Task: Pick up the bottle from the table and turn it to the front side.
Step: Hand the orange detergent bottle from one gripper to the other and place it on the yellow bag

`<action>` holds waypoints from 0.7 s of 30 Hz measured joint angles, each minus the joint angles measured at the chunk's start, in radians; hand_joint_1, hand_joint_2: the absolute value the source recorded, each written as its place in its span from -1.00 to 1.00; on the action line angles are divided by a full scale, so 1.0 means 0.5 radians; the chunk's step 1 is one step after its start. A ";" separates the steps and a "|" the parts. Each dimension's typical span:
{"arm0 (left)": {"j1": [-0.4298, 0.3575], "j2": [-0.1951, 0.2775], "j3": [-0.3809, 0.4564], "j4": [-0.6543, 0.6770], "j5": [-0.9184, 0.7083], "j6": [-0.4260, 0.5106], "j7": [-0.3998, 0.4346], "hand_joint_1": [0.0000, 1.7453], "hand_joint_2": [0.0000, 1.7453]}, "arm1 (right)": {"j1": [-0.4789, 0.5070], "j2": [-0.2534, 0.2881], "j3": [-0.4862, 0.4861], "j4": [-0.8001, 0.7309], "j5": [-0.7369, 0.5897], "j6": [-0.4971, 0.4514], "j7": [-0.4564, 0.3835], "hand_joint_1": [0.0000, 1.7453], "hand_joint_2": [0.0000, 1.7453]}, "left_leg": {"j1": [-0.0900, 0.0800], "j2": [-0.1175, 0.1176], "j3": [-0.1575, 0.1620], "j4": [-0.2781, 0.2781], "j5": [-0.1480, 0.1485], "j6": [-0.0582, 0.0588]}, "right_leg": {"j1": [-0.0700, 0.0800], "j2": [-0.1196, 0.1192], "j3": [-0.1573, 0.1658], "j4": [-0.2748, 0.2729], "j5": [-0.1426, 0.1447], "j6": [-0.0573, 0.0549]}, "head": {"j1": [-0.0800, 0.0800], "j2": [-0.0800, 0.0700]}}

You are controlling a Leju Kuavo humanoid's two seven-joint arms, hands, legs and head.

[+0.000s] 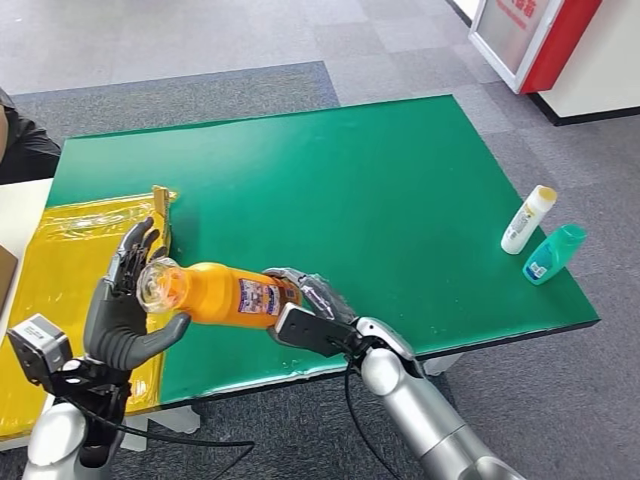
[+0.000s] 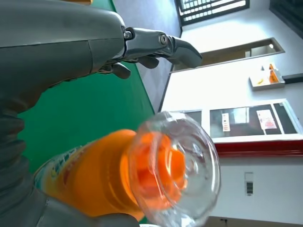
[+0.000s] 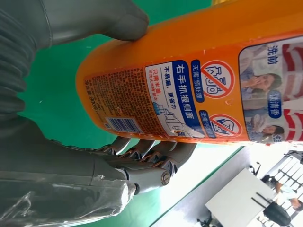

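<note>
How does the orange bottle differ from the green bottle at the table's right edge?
The orange bottle is held off the table between the right hand and left hand; the green bottle lies untouched on the table. The orange one looks longer and has a clear cap; the green one is squat and teal. Both are on their sides and labelled.

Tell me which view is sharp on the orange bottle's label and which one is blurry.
Right wrist view: the label on the orange bottle is crisp and readable. Left wrist view: the bottle's clear cap is close and soft. Head view: label too small to read.
</note>
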 joint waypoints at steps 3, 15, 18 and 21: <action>-0.007 0.032 0.053 0.045 0.079 -0.077 -0.037 -1.00 1.00 | -0.004 0.003 0.025 0.015 -0.027 -0.002 -0.018 1.00 1.00 | 0.000 0.000 0.000 0.000 0.000 0.000 | 0.000 0.000 0.000 0.000 0.000 0.000 | 0.000 0.000; -0.007 0.134 0.113 0.266 0.281 -0.264 -0.080 -1.00 1.00 | -0.060 0.003 0.103 0.060 -0.104 -0.013 -0.040 1.00 1.00 | 0.000 0.000 0.000 0.000 0.000 0.000 | 0.000 0.000 0.000 0.000 0.000 0.000 | 0.000 0.000; -0.009 0.163 0.100 0.311 0.292 -0.288 -0.081 -1.00 1.00 | -0.078 0.003 0.125 0.069 -0.116 -0.014 -0.047 1.00 1.00 | 0.000 0.000 0.000 0.000 0.000 -0.001 | 0.000 0.000 -0.001 0.000 0.000 0.000 | 0.000 0.000; -0.013 0.198 0.078 0.346 0.293 -0.306 -0.093 -1.00 1.00 | -0.088 0.003 0.145 0.078 -0.125 -0.014 -0.052 1.00 1.00 | 0.000 0.000 0.000 0.000 0.000 -0.001 | 0.000 0.000 -0.001 0.000 0.000 0.000 | 0.000 0.000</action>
